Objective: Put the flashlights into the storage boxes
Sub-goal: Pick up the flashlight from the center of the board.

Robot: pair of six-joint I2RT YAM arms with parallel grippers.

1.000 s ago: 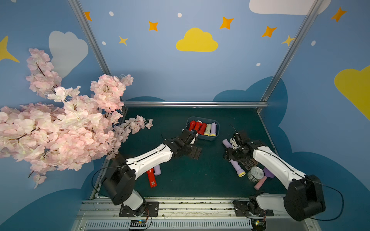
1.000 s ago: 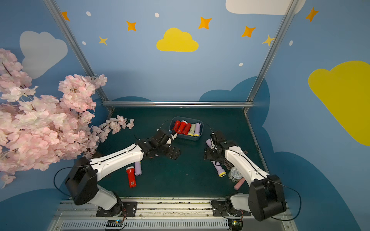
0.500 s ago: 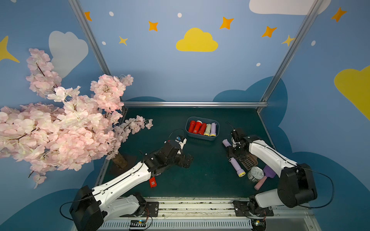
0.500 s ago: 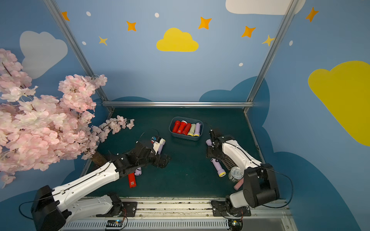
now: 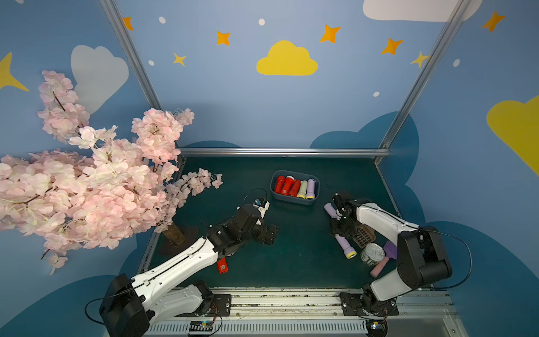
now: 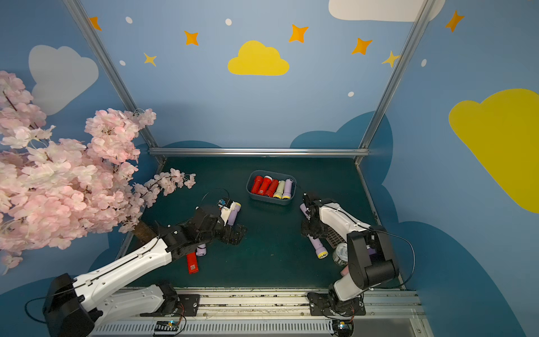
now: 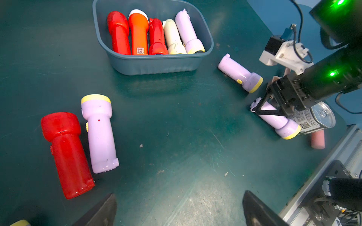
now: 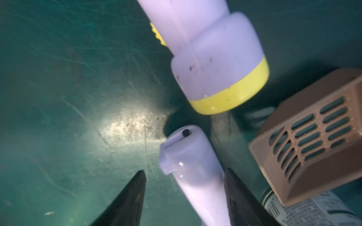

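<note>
1. Five plastic flashlights lie side by side in the shallow blue-grey plastic storage box [image 7: 154, 65] at the back of the dark green desk [image 5: 294, 262]. They are two red flashlights [image 7: 138, 33], one orange flashlight, one pale yellow flashlight [image 7: 172, 36] and one boxed lilac flashlight [image 7: 188, 31].
2. Right of the box, a lilac flashlight with a yellow head ring [image 8: 188, 150] lies flat on the desk between the jaws of the right claw [image 8: 184, 171]. The claw is released: one finger sits close against the barrel, and a strip of desk shows beside the other.
3. A second lilac flashlight [image 8: 211, 58] lies just beyond it, its yellow head near the first one's tail and apart from it.
4. The left claw [image 7: 179, 194] hangs in front of the box, released, jaws spread wide with only desk between them.
5. Near it, a loose red flashlight [image 7: 66, 154] and a third lilac flashlight [image 7: 100, 135] lie flat, side by side.
6. In a top view, another red flashlight [image 5: 223, 265] shows from under the left forearm.
7. Just beside the right claw are a brown slotted plastic scoop [image 8: 313, 140], a silver tin can [image 7: 317, 117] and the pink handle of a purple-headed tool.
8. A pink artificial blossom tree [image 5: 87, 181] stands at the desk's left edge.
</note>
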